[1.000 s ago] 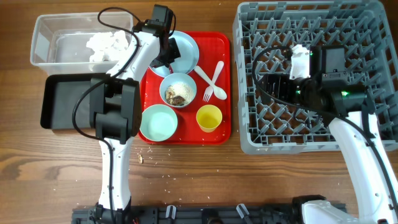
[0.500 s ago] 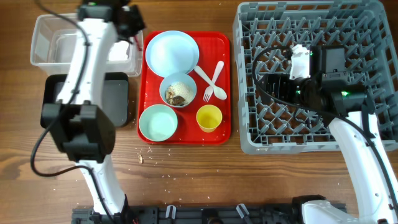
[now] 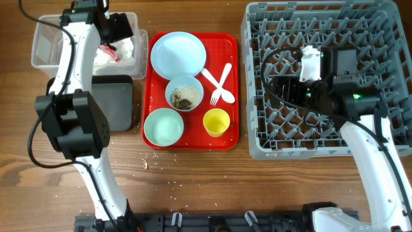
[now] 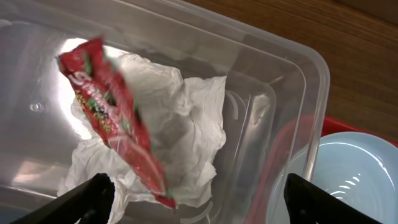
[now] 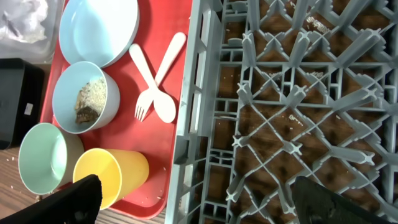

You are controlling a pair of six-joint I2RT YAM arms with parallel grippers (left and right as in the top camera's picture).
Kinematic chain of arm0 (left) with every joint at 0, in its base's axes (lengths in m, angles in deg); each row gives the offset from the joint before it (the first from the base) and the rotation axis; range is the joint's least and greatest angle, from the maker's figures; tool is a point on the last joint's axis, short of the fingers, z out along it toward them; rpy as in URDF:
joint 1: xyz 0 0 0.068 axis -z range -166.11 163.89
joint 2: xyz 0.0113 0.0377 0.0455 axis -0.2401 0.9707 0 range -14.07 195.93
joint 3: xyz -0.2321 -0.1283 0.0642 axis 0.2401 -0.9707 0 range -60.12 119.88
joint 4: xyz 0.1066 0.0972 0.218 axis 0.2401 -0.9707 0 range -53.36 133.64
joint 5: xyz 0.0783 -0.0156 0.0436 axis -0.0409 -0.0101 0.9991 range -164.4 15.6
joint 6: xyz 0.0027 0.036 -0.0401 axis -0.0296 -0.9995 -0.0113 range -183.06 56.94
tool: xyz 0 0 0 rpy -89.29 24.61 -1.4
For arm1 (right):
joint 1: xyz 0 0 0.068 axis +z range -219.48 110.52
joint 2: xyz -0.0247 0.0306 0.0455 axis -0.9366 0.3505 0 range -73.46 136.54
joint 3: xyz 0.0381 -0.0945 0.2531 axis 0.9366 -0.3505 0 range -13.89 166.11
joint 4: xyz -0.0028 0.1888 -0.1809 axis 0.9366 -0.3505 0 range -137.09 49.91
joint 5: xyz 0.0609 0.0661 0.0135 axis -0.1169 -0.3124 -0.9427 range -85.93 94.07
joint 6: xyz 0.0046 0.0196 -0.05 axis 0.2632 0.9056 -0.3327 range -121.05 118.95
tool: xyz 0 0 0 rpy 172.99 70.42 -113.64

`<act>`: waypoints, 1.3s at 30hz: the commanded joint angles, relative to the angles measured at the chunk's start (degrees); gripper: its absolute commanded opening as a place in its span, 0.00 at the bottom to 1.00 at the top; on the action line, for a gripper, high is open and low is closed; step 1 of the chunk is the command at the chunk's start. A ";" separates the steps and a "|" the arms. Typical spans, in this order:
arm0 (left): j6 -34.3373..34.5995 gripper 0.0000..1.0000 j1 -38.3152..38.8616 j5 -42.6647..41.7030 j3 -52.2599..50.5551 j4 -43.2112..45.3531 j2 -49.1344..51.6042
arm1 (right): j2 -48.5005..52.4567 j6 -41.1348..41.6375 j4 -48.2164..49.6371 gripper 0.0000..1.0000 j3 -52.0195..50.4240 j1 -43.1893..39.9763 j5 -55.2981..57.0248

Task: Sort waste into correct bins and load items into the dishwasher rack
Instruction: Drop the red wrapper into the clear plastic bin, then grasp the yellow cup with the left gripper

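Note:
My left gripper (image 3: 116,29) hangs open over the clear tub (image 3: 40,40). The red-and-white snack wrapper (image 4: 113,118) is blurred, clear of both fingers, just above the crumpled white tissue (image 4: 186,118) in the tub. The black tray (image 3: 117,103) sits in front of the tub. On the red tray (image 3: 232,46) are the pale blue plate (image 3: 178,55), a bowl with brown scraps (image 3: 185,94), a mint bowl (image 3: 163,126), a yellow cup (image 3: 216,122), and the white fork (image 5: 155,78) and spoon (image 5: 163,107), crossed. My right gripper (image 5: 199,205) is open and empty over the left side of the grey rack (image 3: 360,26).
Crumbs (image 3: 146,164) are scattered on the wooden table in front of the red tray. The rack's floor is a grid of upright pegs (image 5: 280,112). The red tray lies between the bins and the rack, close to the rack's left wall.
My left arm swung from the plate on the red tray to over the clear tub, then its jaws opened and let the wrapper go. The right arm has not moved.

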 commanded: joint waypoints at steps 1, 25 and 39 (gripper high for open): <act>-1.31 0.88 -0.04 -3.74 0.68 -2.23 -5.88 | 0.61 0.79 0.70 1.00 0.70 0.24 0.46; -4.35 0.69 33.44 -16.65 -18.82 -22.01 -15.21 | 0.61 0.81 0.70 1.00 0.70 0.24 0.44; -5.55 0.19 35.58 -17.70 -30.75 -13.66 -15.21 | 0.61 0.83 0.74 1.00 0.70 0.24 0.44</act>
